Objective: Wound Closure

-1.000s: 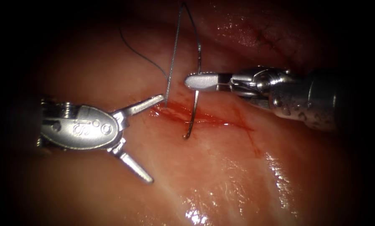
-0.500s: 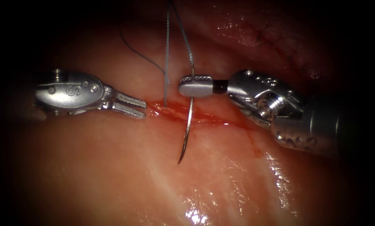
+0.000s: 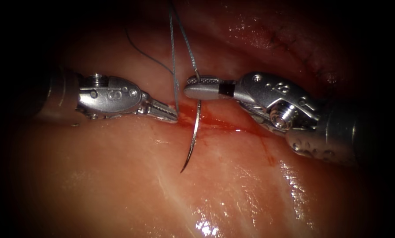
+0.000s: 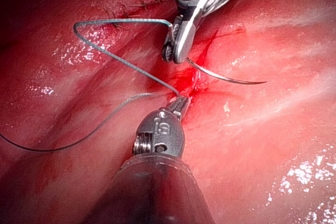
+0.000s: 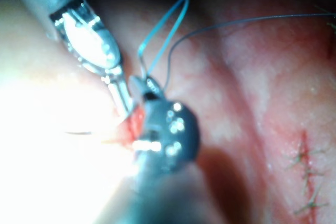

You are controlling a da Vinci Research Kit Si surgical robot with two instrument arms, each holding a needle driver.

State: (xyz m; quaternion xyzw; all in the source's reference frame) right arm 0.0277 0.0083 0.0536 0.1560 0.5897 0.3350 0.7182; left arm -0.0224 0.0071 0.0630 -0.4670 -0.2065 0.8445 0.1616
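The cut point(image 3: 223, 125) runs across the tissue point(image 3: 232, 185) with red fluid in it. My right tool point(image 3: 188, 92) is shut on the curved needle point(image 3: 193, 136) near its thread end. The needle hangs free across the cut, and its tip point(image 3: 182, 170) sits above the tissue below the cut. The thread point(image 3: 173, 53) climbs from the needle, loops back down and enters the tissue at the cut's left end. There my left tool point(image 3: 174, 117) has its jaws closed on the thread. In the left wrist view, the left tool point(image 4: 183, 100) meets the thread point(image 4: 121, 56) and the right tool point(image 4: 171, 52) holds the needle point(image 4: 231, 78).
A dark loose thread tail point(image 3: 146, 55) lies on the tissue above and left of the cut. An older stitched line point(image 3: 289, 44) sits at the upper right, and shows as stitches point(image 5: 307, 177) in the right wrist view. Wet glare marks the tissue point(image 3: 206, 224) near the front.
My left tool has shut its wide-open jaws and moved right onto the thread at the cut's left end. The right tool rolled, so the needle tip swung lower and slightly left.
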